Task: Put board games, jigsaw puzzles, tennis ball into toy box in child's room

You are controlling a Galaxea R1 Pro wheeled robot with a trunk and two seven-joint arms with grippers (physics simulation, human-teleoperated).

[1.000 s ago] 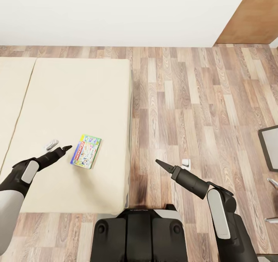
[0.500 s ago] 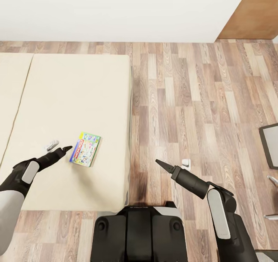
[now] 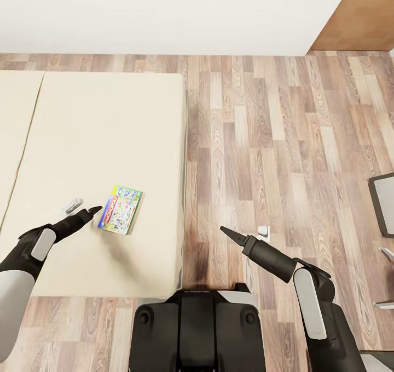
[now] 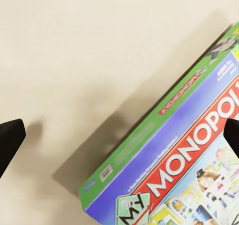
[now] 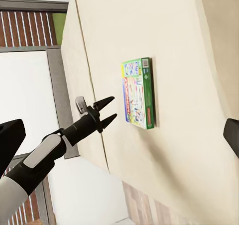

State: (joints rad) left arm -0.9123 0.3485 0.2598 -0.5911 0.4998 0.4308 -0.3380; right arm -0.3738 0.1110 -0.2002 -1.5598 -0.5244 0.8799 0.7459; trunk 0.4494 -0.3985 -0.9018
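Cream-beige bed [image 3: 98,136] carries flat green-edged Monopoly board game box [image 3: 121,209]; left gripper [image 3: 96,210] just beside it, parted, empty. Right gripper [image 3: 223,230] over wood-plank floor [image 3: 284,142], opening unclear.

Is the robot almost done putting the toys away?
Not yet. One board game lies flat on the bed, not picked up. The open left gripper hovers beside it; the right gripper is open and empty over the floor. No toy box is in sight here.
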